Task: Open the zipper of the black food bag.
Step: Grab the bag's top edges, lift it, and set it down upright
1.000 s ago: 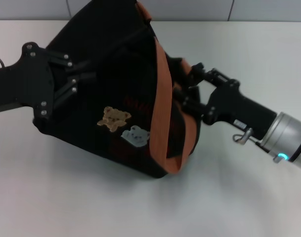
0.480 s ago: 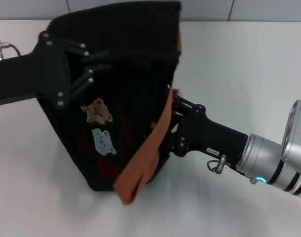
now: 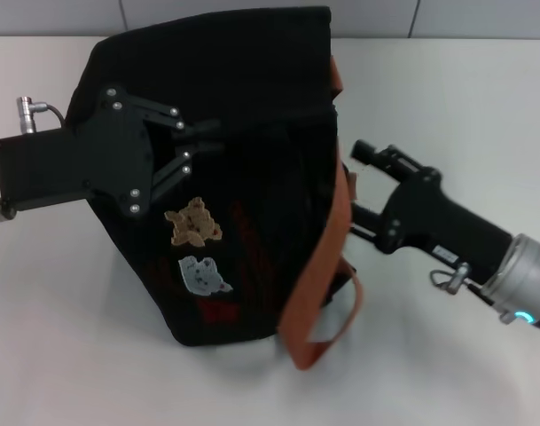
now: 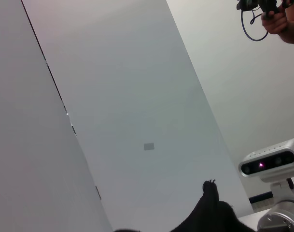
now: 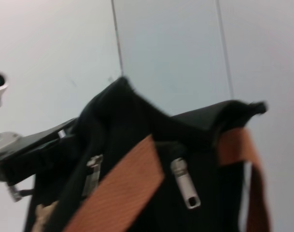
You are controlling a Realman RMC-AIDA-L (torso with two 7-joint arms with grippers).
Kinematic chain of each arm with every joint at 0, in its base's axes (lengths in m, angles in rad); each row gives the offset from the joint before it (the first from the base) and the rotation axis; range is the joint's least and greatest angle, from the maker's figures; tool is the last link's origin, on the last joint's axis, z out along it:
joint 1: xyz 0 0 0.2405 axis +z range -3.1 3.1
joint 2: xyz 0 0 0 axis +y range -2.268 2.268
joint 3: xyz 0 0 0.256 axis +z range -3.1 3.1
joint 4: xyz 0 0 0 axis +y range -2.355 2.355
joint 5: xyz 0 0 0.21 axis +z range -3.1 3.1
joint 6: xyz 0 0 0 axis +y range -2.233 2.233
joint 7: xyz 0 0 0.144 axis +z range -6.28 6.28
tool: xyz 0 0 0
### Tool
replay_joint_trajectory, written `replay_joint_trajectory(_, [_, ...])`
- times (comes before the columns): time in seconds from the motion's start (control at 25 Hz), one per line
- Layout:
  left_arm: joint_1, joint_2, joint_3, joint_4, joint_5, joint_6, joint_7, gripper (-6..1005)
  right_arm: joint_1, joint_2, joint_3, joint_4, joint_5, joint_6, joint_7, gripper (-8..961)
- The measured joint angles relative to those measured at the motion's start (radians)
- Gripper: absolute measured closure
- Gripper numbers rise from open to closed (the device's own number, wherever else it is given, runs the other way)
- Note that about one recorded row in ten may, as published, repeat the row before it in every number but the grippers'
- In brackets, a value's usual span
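Note:
The black food bag (image 3: 243, 177) stands tilted on the white table, with tan bear and white patches (image 3: 194, 222) on its side. One orange-brown strap (image 3: 327, 266) hangs in a loop down its right side. My left gripper (image 3: 201, 145) comes in from the left and is shut on the bag's fabric near the top. My right gripper (image 3: 356, 182) is open just right of the bag, beside the strap and holding nothing. In the right wrist view, the zipper's silver pull tab (image 5: 185, 188) hangs on the bag (image 5: 137, 125) beside the strap (image 5: 122, 188). A second silver tab (image 5: 92, 171) shows farther along.
The white table (image 3: 447, 89) runs out to the right of the bag and in front of it. A grey panelled wall (image 3: 252, 9) stands behind. The left wrist view shows mostly wall, a scrap of black fabric (image 4: 209, 212) and the robot's right wrist camera (image 4: 270, 164).
My right gripper has drawn back to the right, off the bag's side. The bag has shifted and turned a little in my left gripper's hold, and the strap now hangs in a lower loop.

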State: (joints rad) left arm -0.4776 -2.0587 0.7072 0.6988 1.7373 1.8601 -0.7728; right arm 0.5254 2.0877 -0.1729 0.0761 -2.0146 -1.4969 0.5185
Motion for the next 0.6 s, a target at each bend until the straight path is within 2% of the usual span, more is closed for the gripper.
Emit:
replay_joint_trajectory(0.44, [-0.001, -0.005, 0.0, -0.011, 0.01, -0.008, 0.012, 904, -0.034, -0.001, 0.046, -0.055, 0.003, -0.063, -0.043, 203])
replay_joint_trajectory(0.56, [-0.005, -0.007, 0.0, -0.02, 0.011, -0.008, 0.014, 901, -0.037, 0.002, 0.056, -0.026, 0.004, -0.083, -0.144, 207])
replay_joint_trajectory(0.6, [-0.008, -0.007, 0.001, -0.03, 0.011, -0.008, 0.018, 900, -0.038, 0.003, 0.068, 0.014, 0.004, -0.086, -0.239, 208])
